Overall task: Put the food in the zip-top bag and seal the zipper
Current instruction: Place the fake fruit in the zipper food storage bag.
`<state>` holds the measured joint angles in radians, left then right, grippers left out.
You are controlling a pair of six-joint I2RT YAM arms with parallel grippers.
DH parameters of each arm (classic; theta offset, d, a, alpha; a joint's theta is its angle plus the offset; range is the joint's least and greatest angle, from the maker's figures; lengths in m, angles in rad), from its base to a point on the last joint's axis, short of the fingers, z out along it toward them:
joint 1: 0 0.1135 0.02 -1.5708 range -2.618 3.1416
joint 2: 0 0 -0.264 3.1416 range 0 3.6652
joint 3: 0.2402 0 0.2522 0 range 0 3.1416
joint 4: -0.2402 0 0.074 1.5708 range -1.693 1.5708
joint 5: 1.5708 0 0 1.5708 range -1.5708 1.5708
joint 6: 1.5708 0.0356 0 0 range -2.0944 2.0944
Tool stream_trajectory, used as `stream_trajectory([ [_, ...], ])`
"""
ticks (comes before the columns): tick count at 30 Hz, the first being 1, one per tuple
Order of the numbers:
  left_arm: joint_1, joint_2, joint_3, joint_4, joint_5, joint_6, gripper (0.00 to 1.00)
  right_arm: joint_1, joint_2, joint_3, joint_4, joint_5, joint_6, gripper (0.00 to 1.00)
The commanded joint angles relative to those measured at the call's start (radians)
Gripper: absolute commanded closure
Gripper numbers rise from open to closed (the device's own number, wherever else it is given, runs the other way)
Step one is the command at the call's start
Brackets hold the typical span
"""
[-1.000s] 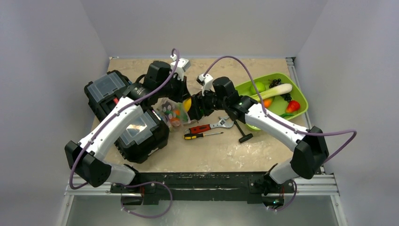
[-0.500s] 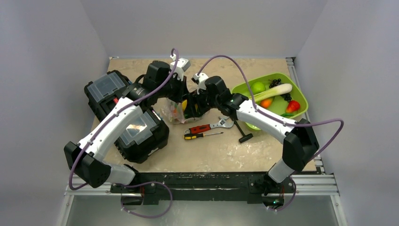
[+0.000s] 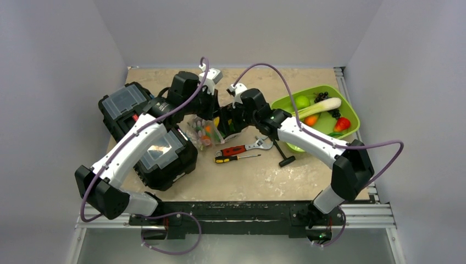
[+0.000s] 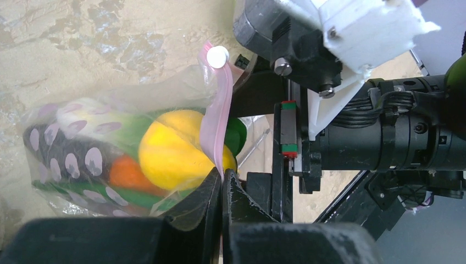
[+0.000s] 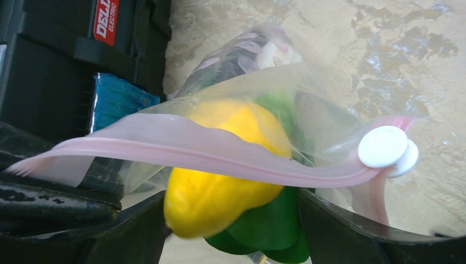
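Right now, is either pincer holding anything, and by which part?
Left pincer pinches the zip-top bag by its zipper; right pincer straddles the yellow food, grip unclear.

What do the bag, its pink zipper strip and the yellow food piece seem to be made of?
The bag looks like thin clear plastic film, glossy: it wrinkles and the contents show through. The zipper strip seems soft translucent pink plastic; it bends in a wave. The yellow food piece is probably smooth moulded plastic or rubber, evenly coloured with mild sheen; which is unclear.
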<state>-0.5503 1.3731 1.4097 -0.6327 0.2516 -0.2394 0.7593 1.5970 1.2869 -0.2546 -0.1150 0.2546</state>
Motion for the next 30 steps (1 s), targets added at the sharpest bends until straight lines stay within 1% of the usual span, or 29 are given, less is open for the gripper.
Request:
stream_trajectory([
  [1, -0.011, -0.028, 0.016, 0.041, 0.046, 0.005, 1.00, 0.003, -0.067, -0.031, 0.031, 0.050, -0.003, 0.14],
  [6, -0.011, -0.027, 0.016, 0.040, 0.047, 0.004, 1.00, 0.003, -0.066, -0.027, 0.023, 0.044, -0.014, 0.14],
  [8, -0.010, -0.027, 0.015, 0.039, 0.049, 0.005, 1.00, 0.003, -0.057, -0.026, 0.023, 0.034, -0.014, 0.17],
  [11, -0.011, -0.027, 0.015, 0.039, 0.048, 0.005, 1.00, 0.002, -0.055, -0.044, 0.077, 0.014, 0.005, 0.29],
  [16, -0.011, -0.024, 0.015, 0.039, 0.054, 0.003, 1.00, 0.003, -0.032, -0.071, 0.201, -0.027, 0.056, 0.53],
  [17, -0.011, -0.025, 0.015, 0.039, 0.055, 0.003, 1.00, 0.003, -0.019, -0.072, 0.222, -0.046, 0.059, 0.59],
  [18, -0.010, -0.024, 0.015, 0.040, 0.056, 0.002, 1.00, 0.002, -0.006, -0.069, 0.241, -0.075, 0.060, 0.62],
  [19, -0.010, -0.025, 0.015, 0.039, 0.055, 0.004, 1.00, 0.003, 0.010, -0.067, 0.248, -0.102, 0.061, 0.69],
  [21, -0.011, -0.026, 0.015, 0.039, 0.055, 0.003, 1.00, 0.002, 0.033, -0.073, 0.306, -0.169, 0.061, 0.77],
  [22, -0.011, -0.025, 0.015, 0.039, 0.057, 0.003, 1.00, 0.002, 0.041, -0.080, 0.328, -0.195, 0.061, 0.78],
  [25, -0.011, -0.027, 0.018, 0.040, 0.061, 0.003, 1.00, 0.003, 0.074, -0.109, 0.378, -0.208, 0.076, 0.78],
  [28, -0.010, -0.027, 0.018, 0.039, 0.059, 0.003, 1.00, 0.003, 0.105, -0.100, 0.363, -0.200, 0.096, 0.74],
  [30, -0.011, -0.027, 0.018, 0.039, 0.055, 0.003, 1.00, 0.003, 0.095, -0.101, 0.352, -0.200, 0.102, 0.71],
])
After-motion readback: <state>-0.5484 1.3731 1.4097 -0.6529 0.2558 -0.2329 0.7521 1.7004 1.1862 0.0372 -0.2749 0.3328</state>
